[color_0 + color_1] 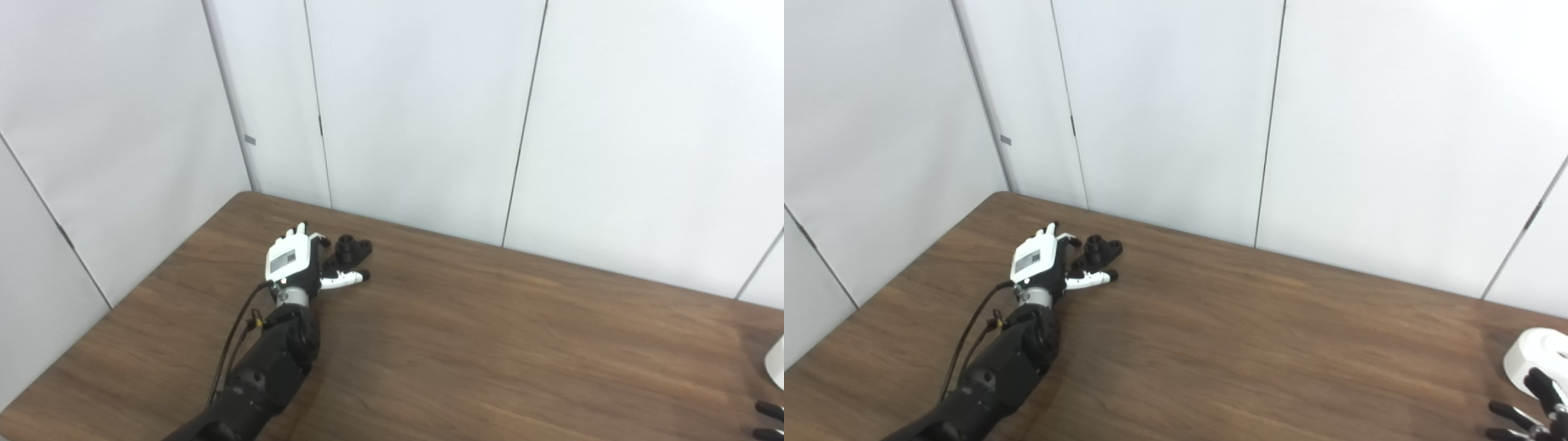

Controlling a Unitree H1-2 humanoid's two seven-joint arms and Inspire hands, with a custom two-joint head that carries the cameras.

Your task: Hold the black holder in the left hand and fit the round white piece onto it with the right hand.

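Note:
The black holder (351, 249) lies on the brown table (490, 343) near its far left corner. My left hand (297, 263) reaches it from the left. Its fingers are spread beside and behind the holder, and its thumb (346, 279) points right along the holder's near side, so the hand is open. The round white piece (1536, 355) rests on the table at the far right edge and is partly cut off. My right hand (1528, 409) shows only dark fingertips at the bottom right corner, spread apart just in front of the white piece and not holding it.
White wall panels (416, 110) stand close behind the table's far edge and along its left side. A black cable (236, 334) runs along my left forearm.

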